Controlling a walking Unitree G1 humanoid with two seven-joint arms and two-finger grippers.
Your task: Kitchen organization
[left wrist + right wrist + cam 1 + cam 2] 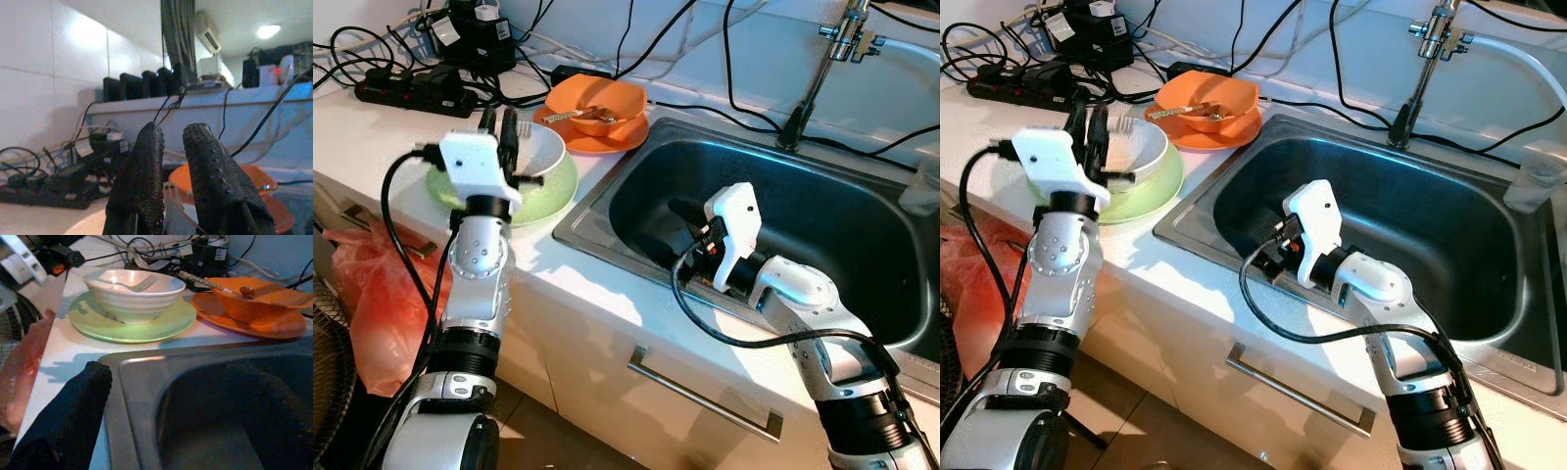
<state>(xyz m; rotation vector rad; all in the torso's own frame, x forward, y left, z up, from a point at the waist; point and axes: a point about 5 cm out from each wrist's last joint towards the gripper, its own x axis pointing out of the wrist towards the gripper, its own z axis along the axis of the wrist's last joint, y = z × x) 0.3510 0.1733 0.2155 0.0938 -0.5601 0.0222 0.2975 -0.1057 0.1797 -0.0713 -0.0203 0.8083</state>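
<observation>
A white bowl (536, 157) with a fork (132, 284) in it sits on a green plate (558, 196) on the counter, left of the sink (822, 225). Behind it, an orange bowl (602, 103) holding a utensil rests on an orange plate (607, 145). My left gripper (498, 125) points upward at the near-left rim of the white bowl. Only a narrow gap shows between its fingers (146, 161), and nothing is between them. My right gripper (685, 245) is low at the sink's front-left corner, open wide, with one finger (73, 416) outside the rim and the other inside the basin.
A faucet (822, 69) stands behind the sink, and a clear cup (1538, 176) sits at its right edge. A power strip (411, 93), chargers and many cables crowd the back of the counter. A red plastic bag (372, 304) hangs below the counter on the left. A drawer handle (700, 392) is under the sink.
</observation>
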